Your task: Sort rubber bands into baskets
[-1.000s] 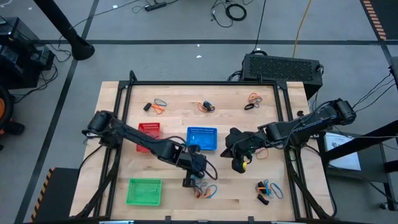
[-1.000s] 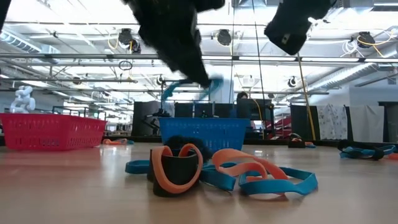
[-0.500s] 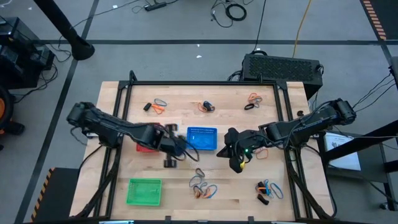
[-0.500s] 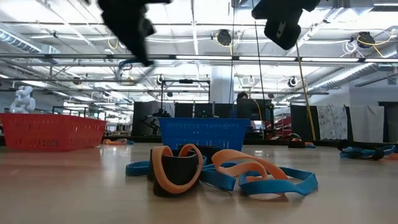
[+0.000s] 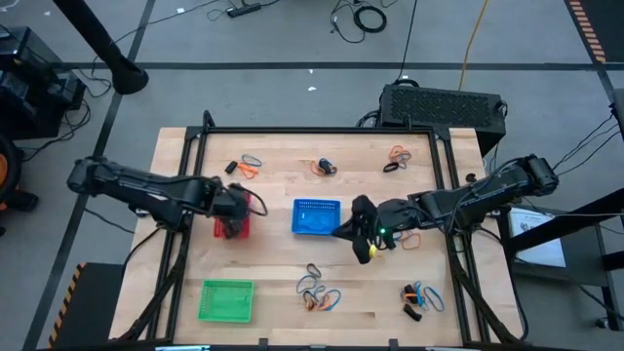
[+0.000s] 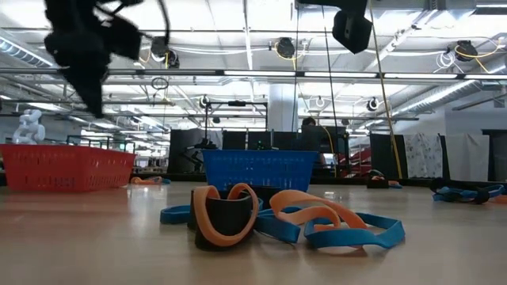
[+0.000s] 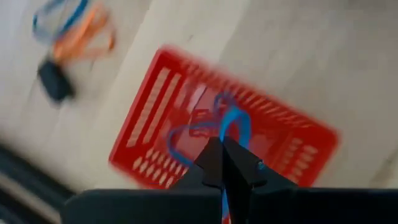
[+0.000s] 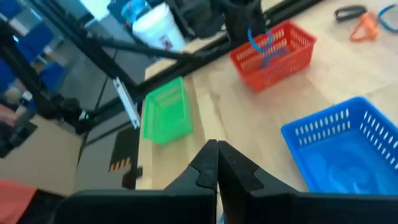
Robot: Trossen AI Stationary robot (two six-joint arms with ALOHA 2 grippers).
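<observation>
From above, the left gripper (image 5: 234, 210) hangs over the red rectangular plastic mesh basket (image 5: 232, 230) on the left half of the pale wooden table (image 5: 283, 263), while the right gripper (image 5: 363, 234) sits just right of the blue rectangular plastic mesh basket (image 5: 317, 217) at the table's middle. The green rectangular plastic mesh basket (image 5: 226, 300) stands well apart near the front left corner. Small heaps of thin blue, orange and black rubber bands (image 5: 319, 292) lie in front of the blue basket, with more near the front right corner (image 5: 419, 297) and three clusters along the far edge (image 5: 244, 168). At table height, the nearest heap of bands (image 6: 269, 218) fills the foreground, orange and blue loops tangled round a black one, with the blue basket (image 6: 260, 169) behind it and the red basket (image 6: 63, 166) off to one side; both grippers hang above the table, the left one (image 6: 83, 55) over the red basket, the right one (image 6: 352, 28) at the picture's top edge. The left wrist camera looks down on the red basket (image 7: 186, 112), and the left gripper's fingers (image 7: 214, 163) are pinched tight on a thin blue rubber band (image 7: 217, 127) that dangles over the basket; another cluster of bands (image 7: 68, 37) lies on the wood beyond. The right wrist camera shows the right gripper (image 8: 217, 165) with its fingers pressed together and nothing between them, the blue basket (image 8: 348, 146) just beside it, and the green basket (image 8: 166, 111) and red basket (image 8: 273, 53) farther off.
</observation>
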